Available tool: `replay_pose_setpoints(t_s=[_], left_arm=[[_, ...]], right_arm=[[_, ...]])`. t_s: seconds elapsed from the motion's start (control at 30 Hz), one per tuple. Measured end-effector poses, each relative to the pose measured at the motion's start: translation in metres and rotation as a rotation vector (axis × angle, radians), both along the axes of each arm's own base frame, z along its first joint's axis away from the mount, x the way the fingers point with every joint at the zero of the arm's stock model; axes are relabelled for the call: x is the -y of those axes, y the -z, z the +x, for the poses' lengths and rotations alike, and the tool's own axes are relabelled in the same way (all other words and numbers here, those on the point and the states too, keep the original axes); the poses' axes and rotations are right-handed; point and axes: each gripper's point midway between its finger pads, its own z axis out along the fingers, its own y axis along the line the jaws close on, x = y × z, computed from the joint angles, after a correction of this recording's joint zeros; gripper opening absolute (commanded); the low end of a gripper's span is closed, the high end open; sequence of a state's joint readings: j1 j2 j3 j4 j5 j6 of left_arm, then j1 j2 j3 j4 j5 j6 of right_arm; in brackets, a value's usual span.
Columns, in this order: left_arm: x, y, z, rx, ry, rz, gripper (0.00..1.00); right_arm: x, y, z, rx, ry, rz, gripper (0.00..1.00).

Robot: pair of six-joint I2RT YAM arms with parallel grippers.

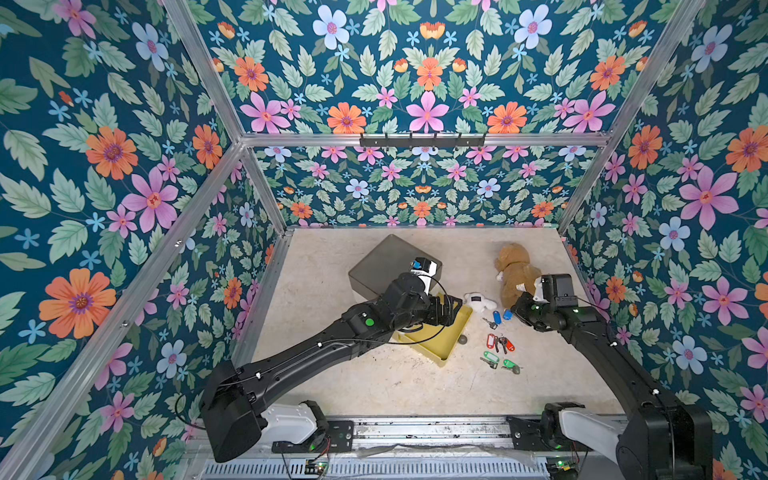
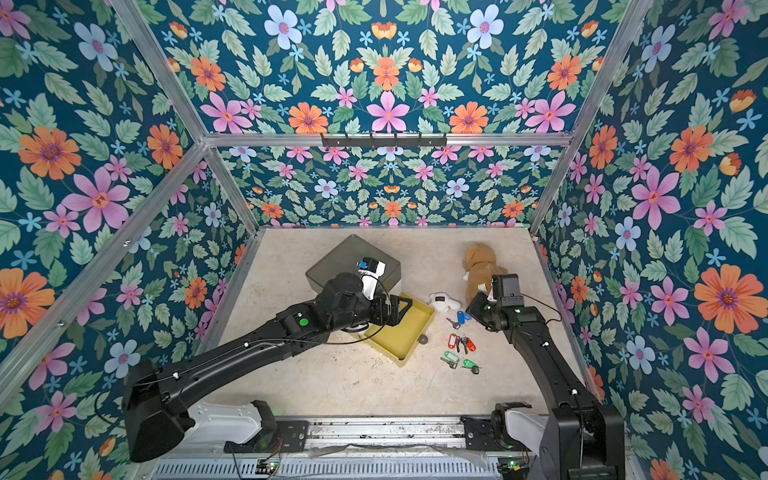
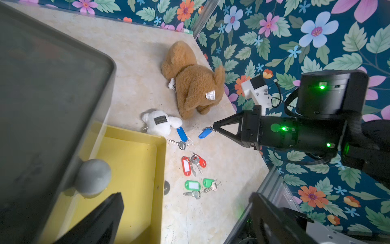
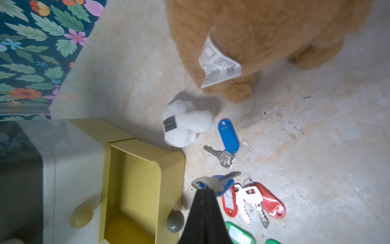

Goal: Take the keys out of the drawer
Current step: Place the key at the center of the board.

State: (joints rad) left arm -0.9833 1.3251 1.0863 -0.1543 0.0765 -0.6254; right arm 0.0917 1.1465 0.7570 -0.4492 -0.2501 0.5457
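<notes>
The yellow drawer [image 1: 436, 341] stands pulled out of a small cabinet, and the part of its inside that shows [image 4: 135, 179] is bare. My right gripper [image 4: 205, 187] is shut on a blue-tagged key [image 3: 205, 133], which hangs from its tips to the right of the drawer. On the table lie another blue-tagged key [image 1: 493, 318], two red-tagged keys [image 1: 500, 344] and two green-tagged keys [image 1: 500, 365]. My left gripper [image 3: 185, 219] is open over the drawer's far end with nothing between its fingers.
The cabinet's grey top [image 1: 386, 266] stands behind the drawer. A brown plush dog [image 1: 515, 270] and a small white plush [image 1: 478, 300] lie just beyond the keys. The drawer's grey knob [image 1: 462, 340] faces the keys. Flowered walls close in the table.
</notes>
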Motion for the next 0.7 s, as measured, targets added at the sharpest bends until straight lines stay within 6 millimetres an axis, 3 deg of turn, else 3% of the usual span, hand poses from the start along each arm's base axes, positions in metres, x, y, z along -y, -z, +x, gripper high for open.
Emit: replay_pose_setpoints(t_s=[0.27,0.7], left_arm=[[0.016,0.017,-0.004,-0.031,0.039,0.035,0.99],[0.019,0.024,-0.009,-0.042,0.054,0.047,0.99]], right_arm=[[0.007,0.024,-0.002,-0.054,0.005,0.017,0.00],[0.010,0.054,-0.002,-0.115,0.014,0.034,0.00]])
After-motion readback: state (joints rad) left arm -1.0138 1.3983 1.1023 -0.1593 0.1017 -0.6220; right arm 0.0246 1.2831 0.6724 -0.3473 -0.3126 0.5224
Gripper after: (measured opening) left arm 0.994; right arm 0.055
